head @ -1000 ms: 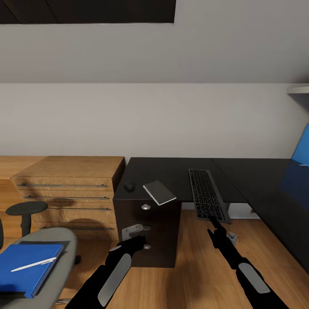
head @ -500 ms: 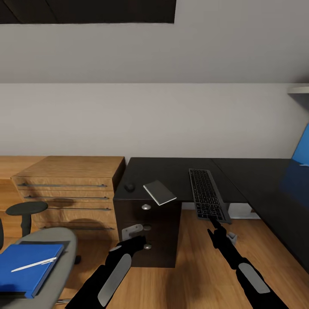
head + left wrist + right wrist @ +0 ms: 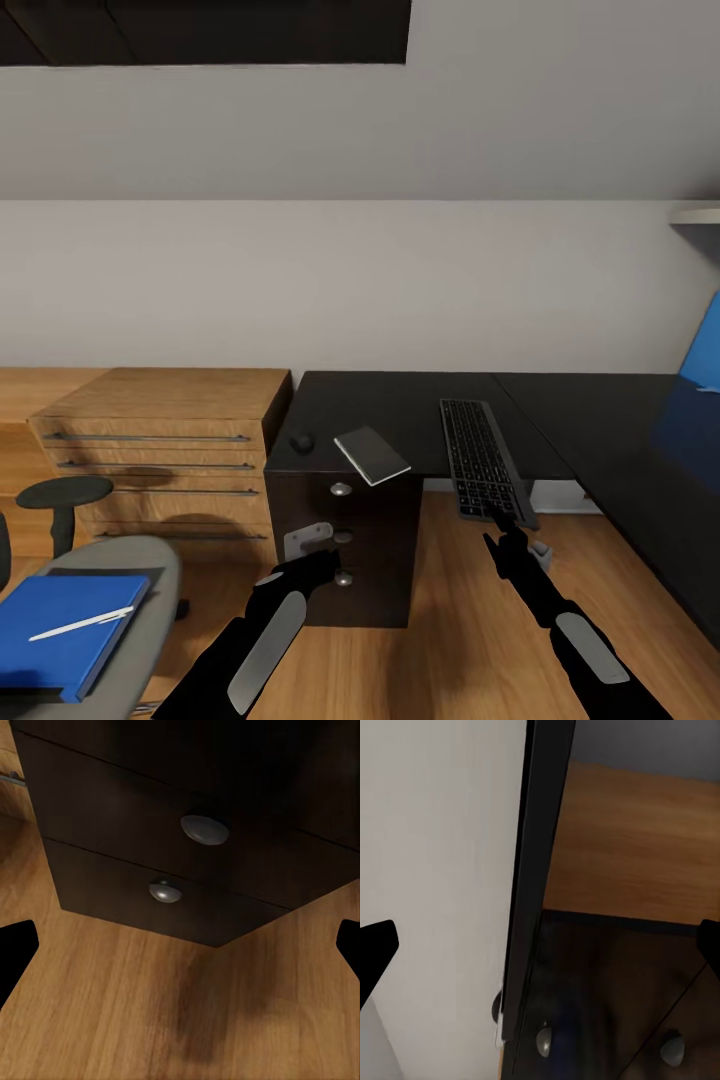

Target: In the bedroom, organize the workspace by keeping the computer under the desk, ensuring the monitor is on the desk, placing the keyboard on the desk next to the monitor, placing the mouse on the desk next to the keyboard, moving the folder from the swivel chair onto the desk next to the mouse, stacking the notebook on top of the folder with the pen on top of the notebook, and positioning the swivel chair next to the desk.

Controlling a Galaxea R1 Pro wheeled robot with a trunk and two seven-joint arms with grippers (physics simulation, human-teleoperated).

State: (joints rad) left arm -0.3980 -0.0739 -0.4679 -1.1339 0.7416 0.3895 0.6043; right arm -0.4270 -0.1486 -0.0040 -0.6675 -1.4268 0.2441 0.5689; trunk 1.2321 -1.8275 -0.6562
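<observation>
The slim keyboard [image 3: 482,465] lies on the black desk [image 3: 400,398], its near end overhanging the front edge. A grey notebook [image 3: 371,453] juts over the drawer unit's corner, with the dark mouse [image 3: 301,440] to its left. The blue folder [image 3: 58,634] rests on the swivel chair [image 3: 145,572] seat, the pale pen [image 3: 82,622] across it. My left gripper [image 3: 322,562] [image 3: 180,952] is open, facing the drawer knobs [image 3: 204,829]. Just below the keyboard's near end, my right gripper [image 3: 500,528] [image 3: 540,952] is open. The computer is out of view.
A low light-wood cabinet [image 3: 160,420] stands left of the black drawer unit [image 3: 345,540]. The chair's black armrest [image 3: 65,492] rises in front of it. The monitor's blue screen [image 3: 705,350] shows at the right edge. Wood floor [image 3: 440,620] lies under both arms.
The whole picture has slid down a little, so the camera has moved. The arms, the keyboard, the notebook and the folder keep their places.
</observation>
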